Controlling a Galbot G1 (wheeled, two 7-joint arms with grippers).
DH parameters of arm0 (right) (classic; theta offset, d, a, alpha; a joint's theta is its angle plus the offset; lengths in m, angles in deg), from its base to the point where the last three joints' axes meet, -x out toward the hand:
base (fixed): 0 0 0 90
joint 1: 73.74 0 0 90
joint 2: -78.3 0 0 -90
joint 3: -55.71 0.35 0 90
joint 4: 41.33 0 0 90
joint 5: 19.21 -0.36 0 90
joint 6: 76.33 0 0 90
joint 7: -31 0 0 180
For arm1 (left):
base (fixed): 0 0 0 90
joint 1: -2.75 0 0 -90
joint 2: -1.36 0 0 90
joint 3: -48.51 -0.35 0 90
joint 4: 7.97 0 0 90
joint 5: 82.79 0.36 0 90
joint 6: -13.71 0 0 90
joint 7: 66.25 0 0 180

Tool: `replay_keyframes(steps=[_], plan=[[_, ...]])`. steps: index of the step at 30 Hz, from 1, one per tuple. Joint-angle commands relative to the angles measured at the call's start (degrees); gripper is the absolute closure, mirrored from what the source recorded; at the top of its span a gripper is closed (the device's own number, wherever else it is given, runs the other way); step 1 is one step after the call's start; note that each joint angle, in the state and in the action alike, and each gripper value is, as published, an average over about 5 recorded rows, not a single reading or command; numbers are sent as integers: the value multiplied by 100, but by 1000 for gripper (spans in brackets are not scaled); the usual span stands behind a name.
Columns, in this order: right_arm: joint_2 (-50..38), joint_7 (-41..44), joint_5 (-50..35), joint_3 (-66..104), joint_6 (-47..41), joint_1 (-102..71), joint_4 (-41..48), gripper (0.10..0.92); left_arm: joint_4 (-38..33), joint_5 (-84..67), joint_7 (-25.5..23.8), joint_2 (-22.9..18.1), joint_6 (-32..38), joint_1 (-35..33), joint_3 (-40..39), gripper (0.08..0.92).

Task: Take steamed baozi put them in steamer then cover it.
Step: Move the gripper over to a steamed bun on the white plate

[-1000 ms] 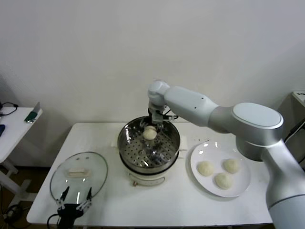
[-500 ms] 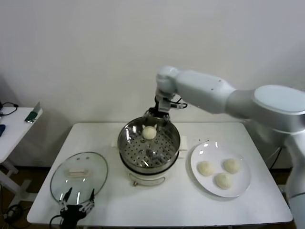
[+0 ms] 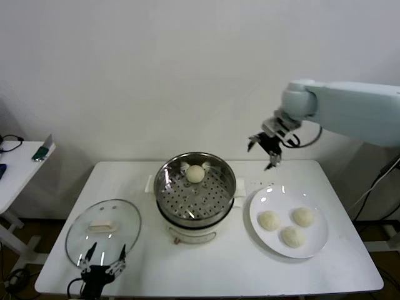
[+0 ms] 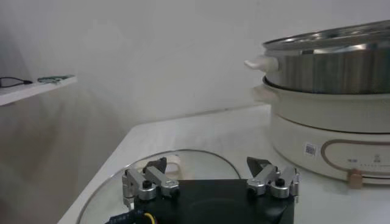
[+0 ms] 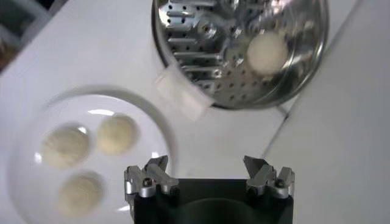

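One cream-white baozi (image 3: 195, 174) lies at the back of the steel steamer (image 3: 215, 200), which sits on a white pot base; it also shows in the right wrist view (image 5: 266, 52). Three baozi (image 3: 269, 220) (image 3: 303, 216) (image 3: 292, 236) lie on the white plate (image 3: 315, 249). My right gripper (image 3: 267, 149) is open and empty, high in the air above the table's back edge, between steamer and plate. The glass cover (image 3: 127, 233) lies flat at the front left. My left gripper (image 3: 100, 270) is open and empty, low at the cover's front edge.
A side table (image 3: 15, 169) with small items stands at the far left. The wall runs close behind the white table (image 3: 187, 269). In the left wrist view the pot base (image 4: 329, 143) stands beyond the cover (image 4: 201, 164).
My right gripper has let go of the baozi in the steamer, risen and swung right, from over the steamer's back rim to high above the plate's far side. The left gripper barely moved.
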Motion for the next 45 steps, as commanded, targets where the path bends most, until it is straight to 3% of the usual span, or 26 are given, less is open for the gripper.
replay_keyframes(steps=[1,21,45], plan=[[-1157,-618,-539,-755,-1747,-247,-1380,203,57,-2,-3,18,0,119,-17,177],[-700,-1164,379,1789,-2228,-3082,57,203,105,33,26,13,41,88,-54,177],[-214,-1035,675,2286,-2075,-3697,752,208,179,56,32,42,53,115,-3,177]])
